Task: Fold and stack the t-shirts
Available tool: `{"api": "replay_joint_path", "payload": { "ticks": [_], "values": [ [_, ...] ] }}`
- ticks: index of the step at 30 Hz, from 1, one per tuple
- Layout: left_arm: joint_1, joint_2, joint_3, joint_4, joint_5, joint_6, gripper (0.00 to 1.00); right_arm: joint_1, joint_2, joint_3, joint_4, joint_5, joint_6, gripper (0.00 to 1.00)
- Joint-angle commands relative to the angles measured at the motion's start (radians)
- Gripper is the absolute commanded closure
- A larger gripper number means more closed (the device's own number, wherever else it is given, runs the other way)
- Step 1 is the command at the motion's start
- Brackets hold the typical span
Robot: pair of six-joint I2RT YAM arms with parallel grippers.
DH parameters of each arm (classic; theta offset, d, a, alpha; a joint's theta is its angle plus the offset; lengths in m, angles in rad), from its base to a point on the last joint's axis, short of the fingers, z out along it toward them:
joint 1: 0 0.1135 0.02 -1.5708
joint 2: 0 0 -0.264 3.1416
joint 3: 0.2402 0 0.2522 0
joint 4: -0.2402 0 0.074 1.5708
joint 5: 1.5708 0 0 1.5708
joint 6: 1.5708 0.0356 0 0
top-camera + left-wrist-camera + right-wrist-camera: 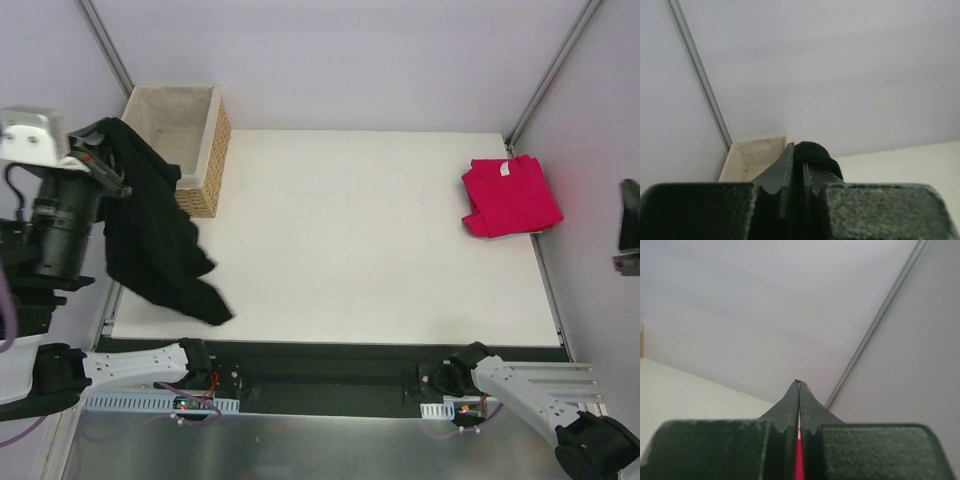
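Raised high, the left gripper (797, 150) is clamped on the black t-shirt (150, 230), which hangs beside the basket (170, 115). The right gripper (799, 386) is closed and empty; the red t-shirt (510, 197) lies folded far right on the desk (360, 240).

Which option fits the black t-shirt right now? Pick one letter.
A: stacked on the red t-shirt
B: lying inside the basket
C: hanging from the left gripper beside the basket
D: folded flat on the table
C: the black t-shirt hangs crumpled from the left gripper, whose jaws are shut on a bunch of its cloth, next to the wicker basket; the red t-shirt lies alone at the far right.
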Motion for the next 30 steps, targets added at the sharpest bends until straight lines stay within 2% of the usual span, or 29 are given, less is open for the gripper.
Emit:
{"api": "replay_joint_path", "payload": {
  "ticks": [1,9,14,18,23,27,30],
  "values": [
    [-0.001,0.044,-0.144,-0.016,-0.006,-0.124,1.00,-0.004,0.012,-0.189,0.009,-0.017,0.128,1.00],
    [0.001,0.140,-0.260,-0.118,0.087,-0.352,1.00,-0.004,-0.027,-0.459,0.088,-0.070,0.288,1.00],
    [0.031,0.190,-0.360,-0.122,0.255,-0.528,1.00,-0.004,-0.059,-0.606,0.127,-0.019,0.381,0.99],
    [0.045,0.259,-0.444,-0.099,0.392,-0.596,1.00,-0.004,-0.062,-0.695,0.124,0.027,0.441,0.99],
    [0.071,0.364,-0.497,0.041,0.533,-0.607,1.00,-0.002,-0.039,-0.783,0.131,0.093,0.502,0.97],
    [0.195,0.463,-0.524,0.199,0.717,-0.687,1.00,-0.002,-0.001,-0.849,0.147,0.108,0.565,0.95],
    [0.250,0.591,-0.452,0.231,0.817,-0.713,1.00,-0.005,0.047,-0.904,0.148,0.076,0.622,0.95]
  ]
}}
